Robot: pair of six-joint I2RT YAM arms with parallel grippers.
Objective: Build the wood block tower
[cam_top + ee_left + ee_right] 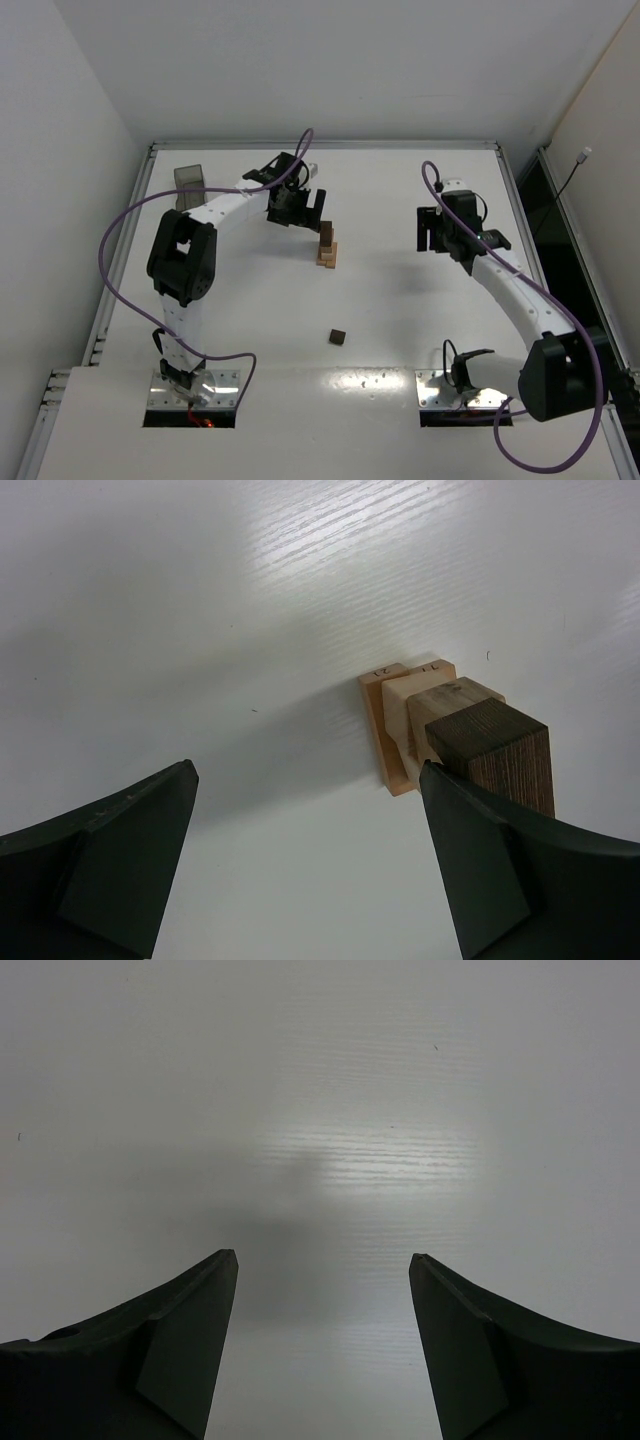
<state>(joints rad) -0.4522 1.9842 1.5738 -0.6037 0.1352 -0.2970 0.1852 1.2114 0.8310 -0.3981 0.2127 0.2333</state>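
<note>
Left gripper (pixel 308 768) jaws spread wide and empty, just beside wood block tower (pixel 440 700) — upright on table (pixel 400 190), tan pieces below, dark one on top. Right gripper (pixel 322 1254) parted too, empty, well apart. Seemingly left to add — loose dark block (pixel 338 337), lying apart on the near side

Dark top block (pixel 490 742) partly behind left hand (pixel 308 780) finger (pixel 500 880); loose dark piece (pixel 338 337) too small for shape

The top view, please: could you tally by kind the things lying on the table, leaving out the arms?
wood block tower: 1
loose dark brown block: 1
translucent grey bin: 1
Total: 3
</note>
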